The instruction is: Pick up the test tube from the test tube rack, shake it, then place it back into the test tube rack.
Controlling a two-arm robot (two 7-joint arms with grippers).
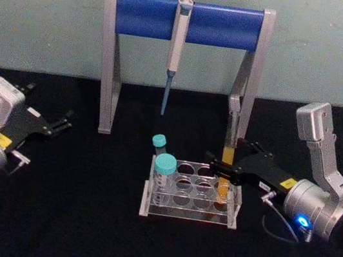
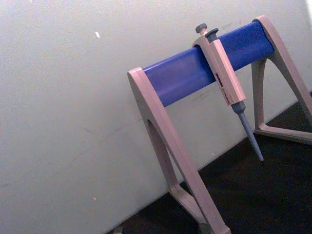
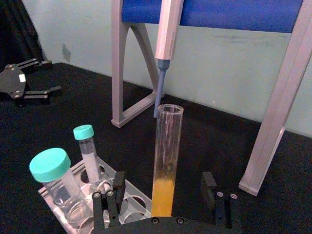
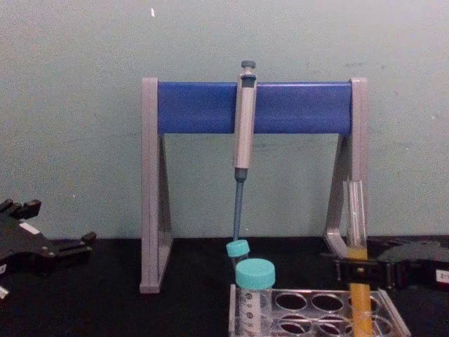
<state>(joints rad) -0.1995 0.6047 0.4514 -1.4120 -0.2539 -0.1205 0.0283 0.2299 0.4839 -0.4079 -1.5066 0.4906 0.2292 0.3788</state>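
Right gripper [image 3: 163,189] is at the test tube [image 1: 228,152], jaws open, one on each side of the glass. The right wrist view shows a clear gap on both sides, so nothing is gripped yet. The tube stands upright in a right-end hole of the test tube rack [image 1: 165,211] on the black worktop [image 1: 78,224], uncapped, with orange-yellow liquid in its lower part. Left gripper [image 1: 62,123] is parked well off at the left of the worktop, jaws spread and holding nothing.

This looks like the grasp step. To do it well:
- Centre the tube between the jaws before closing, so neither one touches first and tips it in its hole.
- The jaws sit low, about at the liquid line and just above the rack's top plate. Grip there or a bit higher, clear of the plate.
- Close gently, since this is thin glass; hold just firmly enough that it won't slide.
- Lift straight up along the tube's axis until the bottom clears the hole. Any sideways pull probably drags the light rack or jams the tube.
- The two teal-capped tubes [image 1: 166,164] stand at the rack's other end, well apart from the tube. The pipette [image 1: 175,51] hangs on the pipette stand [image 1: 144,14] behind, whose right leg is close behind the tube, so keep the lift and shake forward of it.
- With the top open, shake in small motions and keep the tube near upright, or the liquid may spill.
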